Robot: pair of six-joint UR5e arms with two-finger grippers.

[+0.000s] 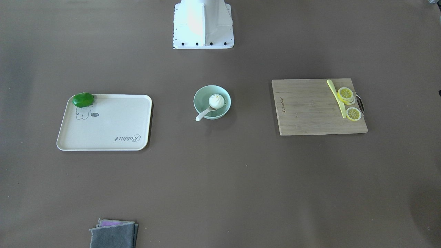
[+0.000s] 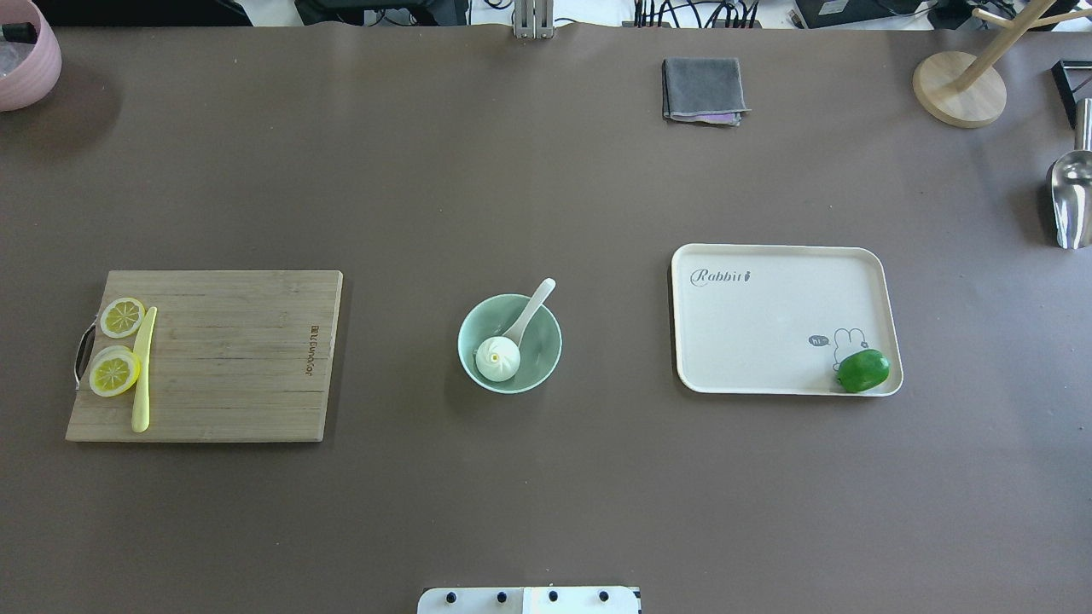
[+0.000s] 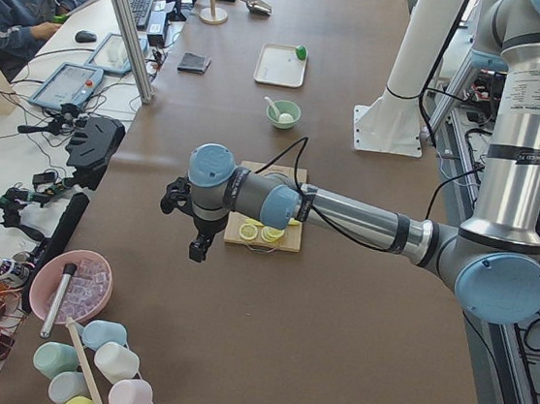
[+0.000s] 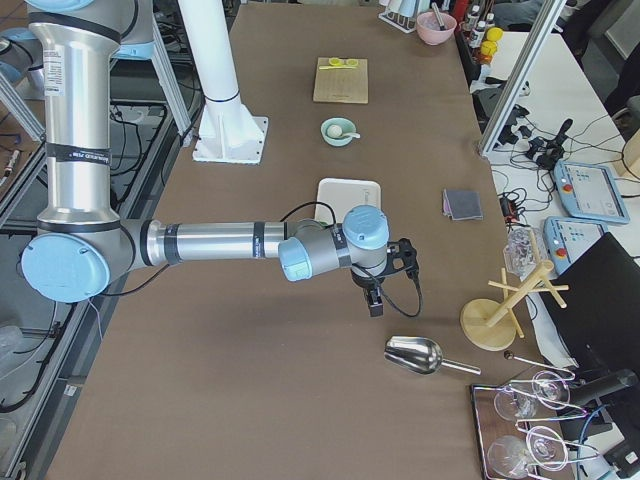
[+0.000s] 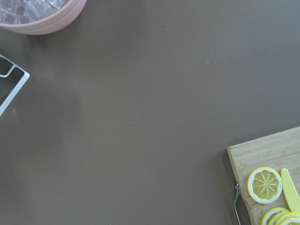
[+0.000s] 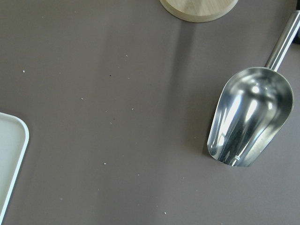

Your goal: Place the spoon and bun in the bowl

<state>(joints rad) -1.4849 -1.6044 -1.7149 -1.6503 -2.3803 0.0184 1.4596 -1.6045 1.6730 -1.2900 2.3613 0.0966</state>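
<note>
The pale mint-green bowl (image 2: 541, 348) stands at the table's middle, also in the front view (image 1: 201, 97). The white pleated bun (image 2: 497, 358) (image 1: 216, 101) lies inside it. The white spoon (image 2: 533, 307) (image 1: 203, 114) rests with its scoop in the bowl and its handle over the rim. My left gripper (image 3: 198, 248) hangs over the table's left end, far from the bowl. My right gripper (image 4: 375, 303) hangs over the right end near the scoop. Both show only in the side views, so I cannot tell whether they are open or shut.
A wooden cutting board (image 2: 230, 367) with lemon slices (image 2: 115, 373) and a yellow knife (image 2: 142, 371) lies left. A cream tray (image 2: 768, 324) holds a green fruit (image 2: 863, 370). A grey cloth (image 2: 701, 89), a metal scoop (image 2: 1071, 200), a wooden stand (image 2: 960, 89) and a pink bowl (image 2: 30, 64) sit at the edges.
</note>
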